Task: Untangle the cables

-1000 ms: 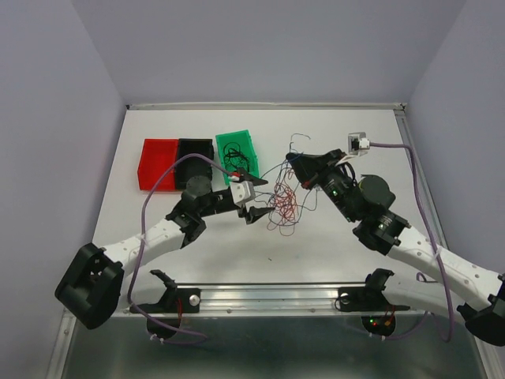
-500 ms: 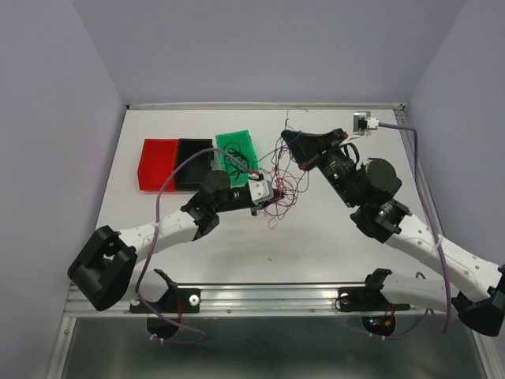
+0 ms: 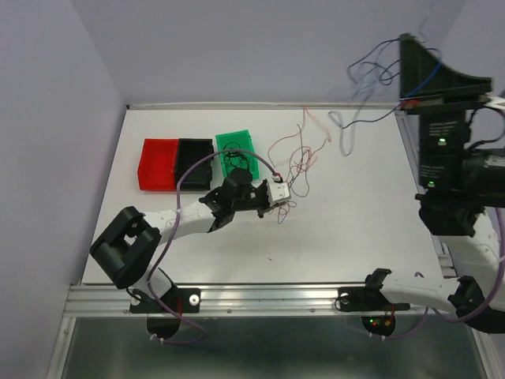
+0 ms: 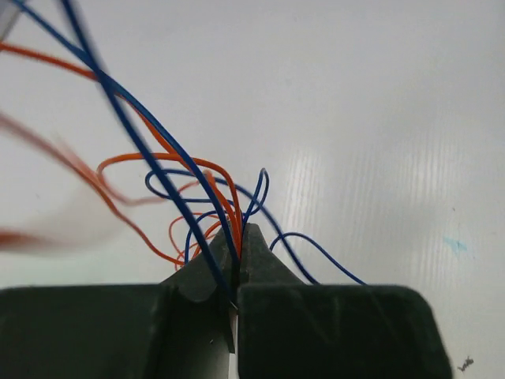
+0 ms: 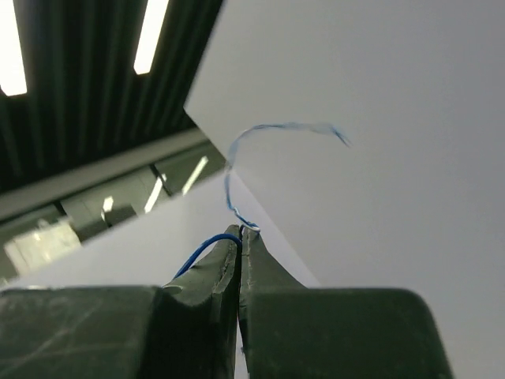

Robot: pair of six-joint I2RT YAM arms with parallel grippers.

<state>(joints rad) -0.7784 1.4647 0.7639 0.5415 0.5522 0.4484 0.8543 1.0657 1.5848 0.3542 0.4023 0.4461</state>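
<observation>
The cables (image 3: pixel 295 164) are thin red, blue and black wires, strung from mid-table up toward the upper right. My left gripper (image 3: pixel 286 203) is held a little above the table at their near end. In the left wrist view it (image 4: pixel 239 237) is shut on a bundle of orange-red cables (image 4: pixel 207 164) and blue cables (image 4: pixel 120 104). My right gripper (image 3: pixel 408 46) is raised high at the upper right, with blue strands (image 3: pixel 371 69) trailing from it. The right wrist view shows it (image 5: pixel 241 232) shut on one blue cable (image 5: pixel 230 178) that curls above the tips.
Three small bins stand in a row at the back left of the table: red (image 3: pixel 158 163), black (image 3: pixel 194 161) and green (image 3: pixel 239 147), the green one with black wires in it. A metal rail (image 3: pixel 260 294) runs along the near table edge.
My left gripper slid right into the clump and shut on it. My right arm rose high to the upper right with blue strands, stretching the clump apart.
</observation>
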